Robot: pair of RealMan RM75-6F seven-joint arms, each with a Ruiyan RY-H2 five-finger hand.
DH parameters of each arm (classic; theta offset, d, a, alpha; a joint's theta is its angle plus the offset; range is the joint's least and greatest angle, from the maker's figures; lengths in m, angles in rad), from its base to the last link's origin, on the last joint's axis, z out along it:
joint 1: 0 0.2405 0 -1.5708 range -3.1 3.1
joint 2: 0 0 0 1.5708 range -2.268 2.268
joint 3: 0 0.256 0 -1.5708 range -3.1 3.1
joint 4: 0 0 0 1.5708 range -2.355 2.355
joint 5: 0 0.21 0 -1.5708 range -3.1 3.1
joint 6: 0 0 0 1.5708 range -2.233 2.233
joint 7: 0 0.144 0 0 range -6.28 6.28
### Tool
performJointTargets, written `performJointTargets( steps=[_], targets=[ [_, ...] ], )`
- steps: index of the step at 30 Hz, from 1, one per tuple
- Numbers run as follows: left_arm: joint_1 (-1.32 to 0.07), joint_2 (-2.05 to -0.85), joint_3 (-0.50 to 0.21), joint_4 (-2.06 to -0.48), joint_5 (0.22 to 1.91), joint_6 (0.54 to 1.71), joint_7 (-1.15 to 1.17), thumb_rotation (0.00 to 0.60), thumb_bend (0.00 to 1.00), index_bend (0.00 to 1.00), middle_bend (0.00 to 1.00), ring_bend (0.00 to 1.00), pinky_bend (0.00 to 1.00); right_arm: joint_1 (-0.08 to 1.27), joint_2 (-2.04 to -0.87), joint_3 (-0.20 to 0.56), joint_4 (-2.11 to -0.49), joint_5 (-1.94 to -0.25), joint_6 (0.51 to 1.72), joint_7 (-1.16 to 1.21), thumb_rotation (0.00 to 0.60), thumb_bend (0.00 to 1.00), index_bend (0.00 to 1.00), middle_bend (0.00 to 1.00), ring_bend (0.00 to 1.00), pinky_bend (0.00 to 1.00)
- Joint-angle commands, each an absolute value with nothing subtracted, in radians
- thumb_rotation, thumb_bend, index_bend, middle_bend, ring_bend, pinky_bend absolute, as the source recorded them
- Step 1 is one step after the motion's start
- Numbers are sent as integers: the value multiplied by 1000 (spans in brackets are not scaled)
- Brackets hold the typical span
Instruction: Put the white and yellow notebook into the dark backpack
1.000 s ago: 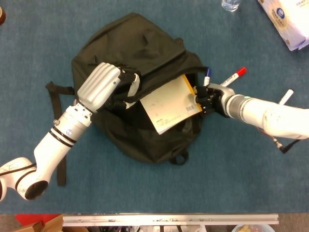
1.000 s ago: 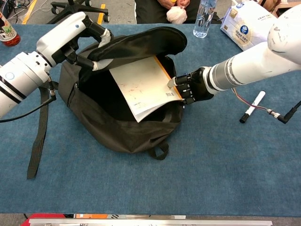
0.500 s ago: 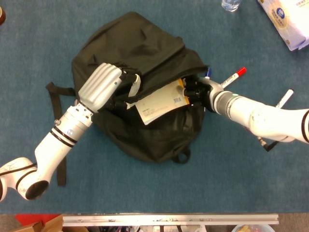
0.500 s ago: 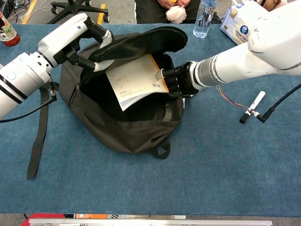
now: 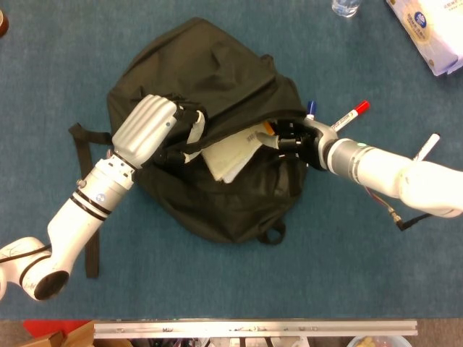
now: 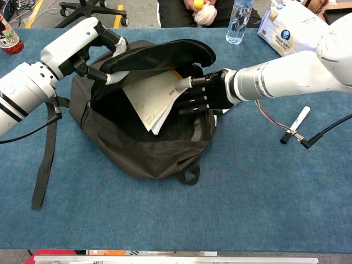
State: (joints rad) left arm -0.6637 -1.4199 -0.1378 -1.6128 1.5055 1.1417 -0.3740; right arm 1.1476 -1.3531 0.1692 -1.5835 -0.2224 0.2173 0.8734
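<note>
The left hand (image 6: 82, 47) grips the backpack (image 6: 137, 148) flap, holding its mouth open. The notebook (image 6: 151, 99) sits mostly inside, the right hand (image 6: 206, 96) open beside its edge at 3 o'clock. Markers (image 5: 351, 113) and a water bottle (image 6: 239, 19) lie on the blue surface (image 6: 247, 203) beyond.

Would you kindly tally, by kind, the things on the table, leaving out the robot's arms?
Backpack: 1
Notebook: 1
Markers: 3
Bottles: 2
Tissue pack: 1
Total: 8
</note>
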Motion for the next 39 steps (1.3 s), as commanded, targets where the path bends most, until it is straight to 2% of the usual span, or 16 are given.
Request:
performJointTargets(
  steps=[1, 6, 14, 18, 22, 25, 29, 39],
  targets=[
    [-663, -1419, -138, -1612, 1502, 1141, -377, 600, 366, 796, 589, 514, 430, 1113, -1350, 194, -1581, -256, 197, 856, 600, 411, 12, 188, 119, 350],
    [-661, -1415, -139, -1612, 1498, 1139, -381, 600, 366, 796, 589, 514, 430, 1070, -1353, 226, -1582, -335, 191, 810, 600, 409, 0, 132, 70, 298],
    [-661, -1410, -140, -1616, 1486, 1129, -386, 600, 366, 796, 586, 513, 430, 997, -1338, 269, -1614, -529, 218, 682, 600, 370, 0, 123, 50, 261],
    [-661, -1405, -139, -1621, 1481, 1122, -380, 600, 366, 795, 585, 511, 430, 979, -1342, 252, -1624, -611, 258, 614, 600, 287, 0, 122, 49, 250],
    [-659, -1403, -138, -1623, 1478, 1120, -378, 600, 366, 795, 585, 510, 430, 971, -1346, 231, -1632, -672, 301, 554, 600, 117, 0, 123, 49, 240],
    [-659, -1402, -140, -1624, 1476, 1118, -378, 600, 366, 795, 585, 510, 430, 971, -1348, 209, -1635, -719, 345, 497, 600, 48, 0, 122, 50, 226],
    [-660, -1402, -141, -1624, 1473, 1114, -379, 600, 366, 795, 585, 510, 430, 974, -1357, 173, -1636, -758, 404, 424, 600, 12, 0, 123, 49, 223],
    [-662, -1395, -141, -1629, 1465, 1099, -379, 600, 366, 794, 585, 508, 430, 969, -1334, 116, -1675, -800, 500, 296, 600, 0, 0, 123, 46, 214]
  ],
)
